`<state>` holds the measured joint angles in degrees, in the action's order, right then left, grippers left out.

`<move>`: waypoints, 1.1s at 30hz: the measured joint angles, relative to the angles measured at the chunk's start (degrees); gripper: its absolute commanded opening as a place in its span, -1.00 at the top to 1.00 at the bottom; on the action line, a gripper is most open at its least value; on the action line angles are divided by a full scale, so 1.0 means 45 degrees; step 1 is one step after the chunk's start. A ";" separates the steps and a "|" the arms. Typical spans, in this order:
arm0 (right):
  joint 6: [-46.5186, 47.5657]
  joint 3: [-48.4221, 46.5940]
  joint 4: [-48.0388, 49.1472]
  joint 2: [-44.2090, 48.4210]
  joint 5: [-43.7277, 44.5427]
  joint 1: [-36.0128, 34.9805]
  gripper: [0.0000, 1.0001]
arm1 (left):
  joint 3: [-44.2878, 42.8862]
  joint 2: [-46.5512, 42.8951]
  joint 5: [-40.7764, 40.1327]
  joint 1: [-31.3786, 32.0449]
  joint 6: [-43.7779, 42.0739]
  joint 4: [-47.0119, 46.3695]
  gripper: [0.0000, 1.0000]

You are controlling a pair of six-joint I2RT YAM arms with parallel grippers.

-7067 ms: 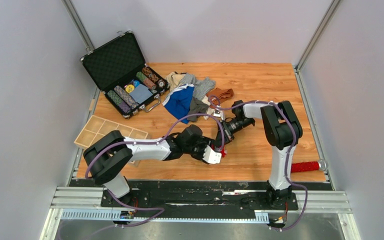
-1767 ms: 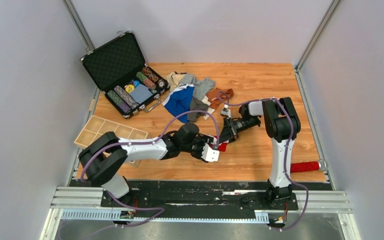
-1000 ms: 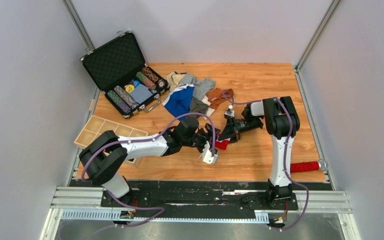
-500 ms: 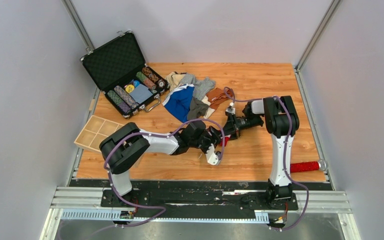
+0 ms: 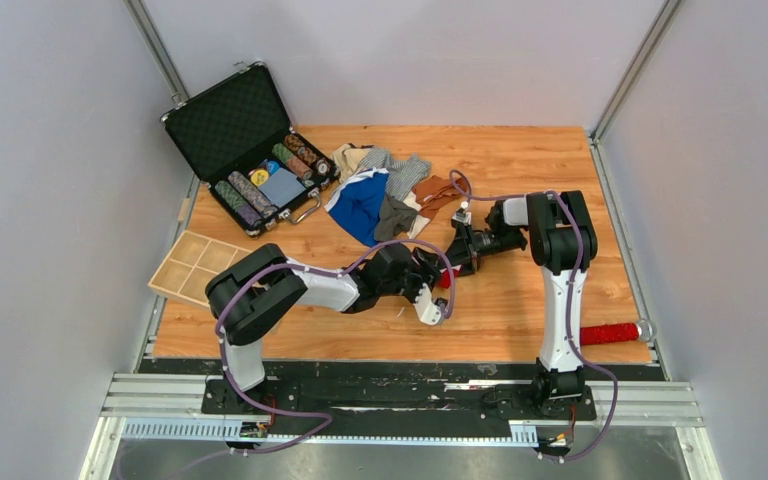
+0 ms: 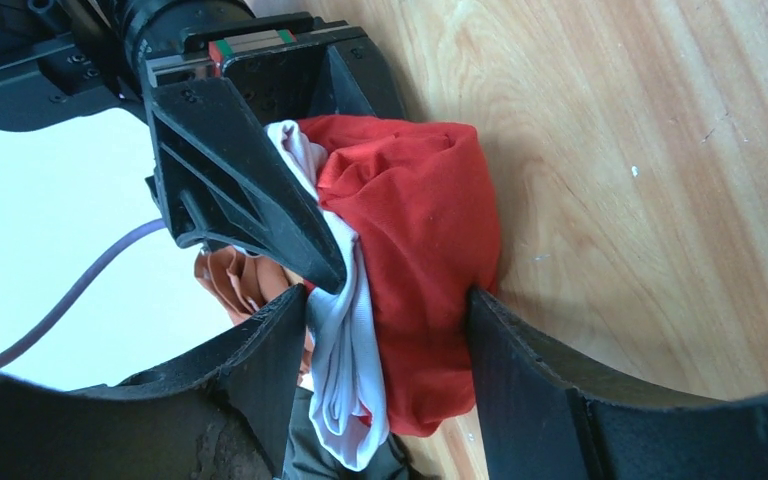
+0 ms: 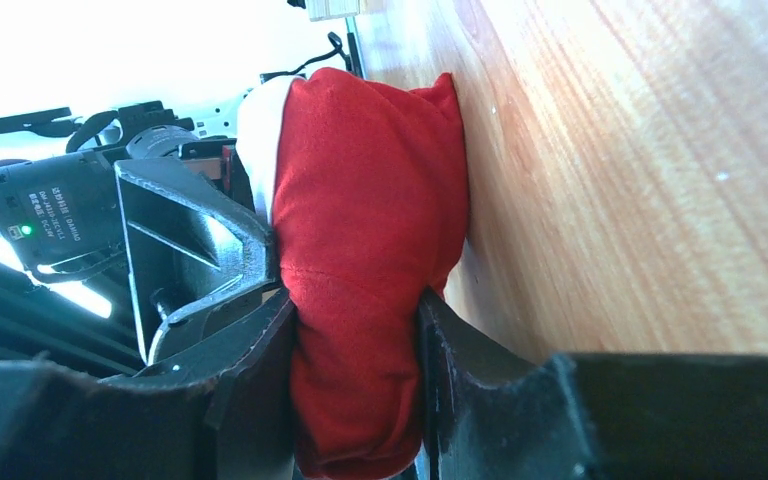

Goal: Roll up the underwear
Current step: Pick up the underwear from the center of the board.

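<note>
High rear overview; two close, opposed wrist views of red underwear (image 6: 420, 250)

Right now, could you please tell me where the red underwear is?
In the top view, the red underwear sits mid-table, between the left end effector and the right end effector, just nearer than the clothes pile.

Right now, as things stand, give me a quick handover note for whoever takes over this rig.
Left gripper: closing on the red underwear, one finger on each side.
Right gripper: shut on the same bundle from the opposite end.
Red underwear: bunched compactly, white trim showing, lying on the table near its middle.
Other underwear: loose pile at the far side, beside the open case.
Done: red piece gathered; cannot tell whether it is a finished roll.
Left: release it, then roll the pile.
</note>
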<state>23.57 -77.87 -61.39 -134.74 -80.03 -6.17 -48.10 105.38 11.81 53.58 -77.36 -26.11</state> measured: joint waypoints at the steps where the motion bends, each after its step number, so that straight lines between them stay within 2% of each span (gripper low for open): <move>1: 0.0000 -0.0034 -0.0044 -0.0015 -0.0010 0.0000 0.86 | 0.0000 0.0019 -0.0034 -0.0010 0.0029 0.0000 -0.12; 2: 0.0005 -0.0049 -0.0058 -0.0024 -0.0010 0.0005 0.86 | 0.0000 0.0053 -0.0063 -0.0015 0.0053 0.0000 -0.03; 3: 0.0010 -0.0058 -0.0058 -0.0029 0.0010 0.0005 0.83 | -0.0005 0.0097 -0.0083 -0.0015 0.0097 -0.0015 0.23; 4: 0.0015 -0.0058 -0.0053 -0.0029 0.0034 0.0005 0.78 | -0.0019 0.0136 -0.0112 -0.0015 0.0097 -0.0073 0.38; 5: 0.0015 -0.0073 -0.0053 -0.0034 0.0087 0.0005 0.73 | -0.0053 0.0175 -0.0165 -0.0019 0.0034 -0.0155 0.62; 7: 0.0034 -0.0126 -0.0049 -0.0058 0.0112 0.0019 0.59 | -0.0199 0.0238 -0.0277 -0.0024 0.0165 -0.0097 0.93; 8: 0.0092 -0.0165 -0.0019 -0.0083 0.0121 0.0039 0.45 | -0.0282 0.0277 -0.0340 -0.0024 0.0136 -0.0010 0.98; 9: 0.0155 -0.0228 -0.0010 -0.0121 0.0126 0.0063 0.16 | -0.0389 0.0335 -0.0408 -0.0024 0.0146 0.0092 1.00; 10: 0.0223 -0.0287 -0.0034 -0.0146 0.0141 0.0063 -0.68 | -0.0505 0.0379 -0.0457 -0.0024 0.0175 0.0233 1.00; 11: 0.0403 -0.0393 -0.0136 -0.0199 0.0131 0.0083 -0.96 | -0.0612 0.0403 -0.0500 -0.0024 0.0189 0.0384 1.00; 15: 0.2113 -0.0903 -0.2050 -0.0180 -0.1836 0.0262 -1.00 | -0.1093 0.0437 -0.0981 -0.0219 0.0384 0.0869 1.00; 19: 0.2506 -0.1166 -0.2550 -0.0073 -0.1768 0.0350 -1.00 | -0.1365 0.0049 -0.0797 -0.0418 0.0947 0.1957 1.00; 26: 0.1559 -0.1326 -0.3167 0.0928 -0.0024 0.1025 -1.00 | -0.3502 -0.2433 0.0306 -0.1258 0.2905 0.7888 1.00; 33: 0.0491 -0.1729 -0.2273 0.4133 0.2064 0.1885 -1.00 | -0.7072 -0.4541 0.0831 -0.2113 0.5163 1.3920 1.00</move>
<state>25.78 -85.65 -71.61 -116.14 -70.74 2.31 -79.92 84.95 15.55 44.07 -54.13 36.53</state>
